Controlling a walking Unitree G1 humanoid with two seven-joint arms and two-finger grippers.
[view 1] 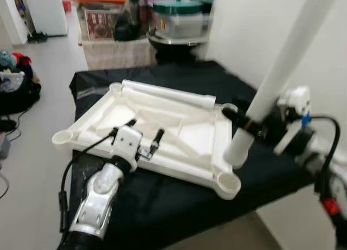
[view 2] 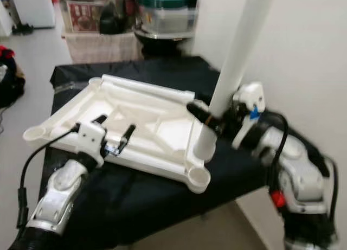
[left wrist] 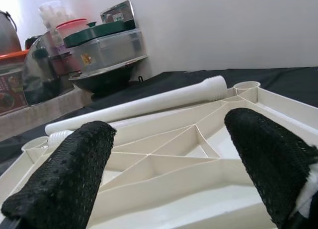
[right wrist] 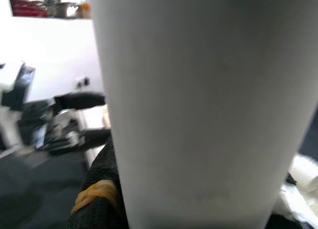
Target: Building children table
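A white plastic children's tabletop (view 1: 162, 130) lies upside down on a counter (view 1: 162, 206) draped in black cloth, its ribbed underside facing up and a round leg socket at each corner. Two loose white table legs lie along the tabletop's far edge.

A third white table leg (view 1: 271, 93) is held nearly upright, tilted a little, by the right pincer (view 1: 241, 122), whose black fingers are clamped on it near its lower end. That lower end hangs just beside the tabletop's right edge, between the two right-hand sockets and above the near right corner socket (view 1: 227, 180), not yet seated in either.

The left pincer (view 1: 143, 132) hovers over the tabletop's near edge with its fingers apart, holding nothing.

The step in hand looks like fitting the leg into a socket. To do it well, the leg's end should be brought squarely over the socket, the leg straightened upright, then pressed straight down. The left pincer could press on the tabletop to stop it sliding on the cloth.

Beyond the counter stand storage boxes (view 1: 184, 17), with bundled clothes (view 1: 13, 76) on the floor to the left.
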